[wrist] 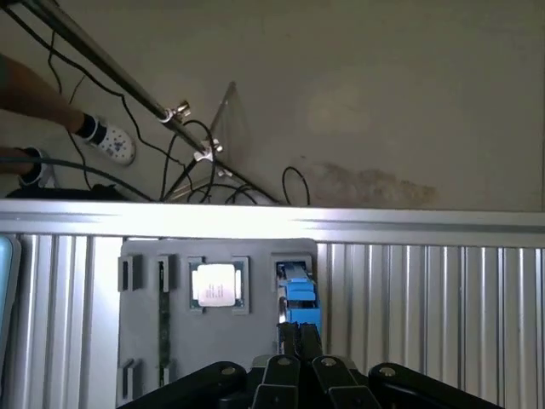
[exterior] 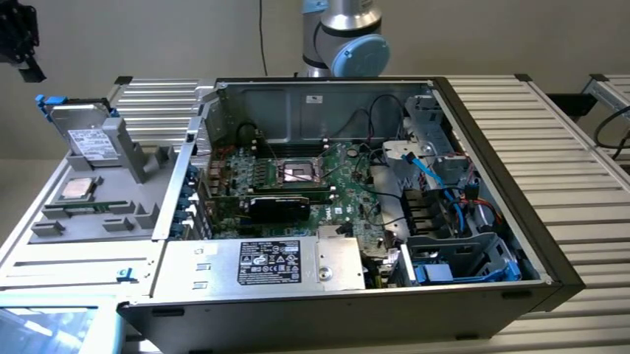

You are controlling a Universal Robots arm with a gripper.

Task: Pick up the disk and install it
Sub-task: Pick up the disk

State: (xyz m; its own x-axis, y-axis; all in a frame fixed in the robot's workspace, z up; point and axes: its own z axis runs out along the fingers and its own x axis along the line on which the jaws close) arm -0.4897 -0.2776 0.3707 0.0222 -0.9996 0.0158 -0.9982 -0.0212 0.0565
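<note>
Above the grey tray (exterior: 99,220), the claw (wrist: 299,334) hung with its fingers pressed together, gripping nothing. The disk (exterior: 87,136) stood on edge in a slot at one end of the tray, near the CPU chip (exterior: 77,189). A clean pick probably called for spreading the fingers, centring over the disk's thin upper edge and straddling both faces squarely.
</note>
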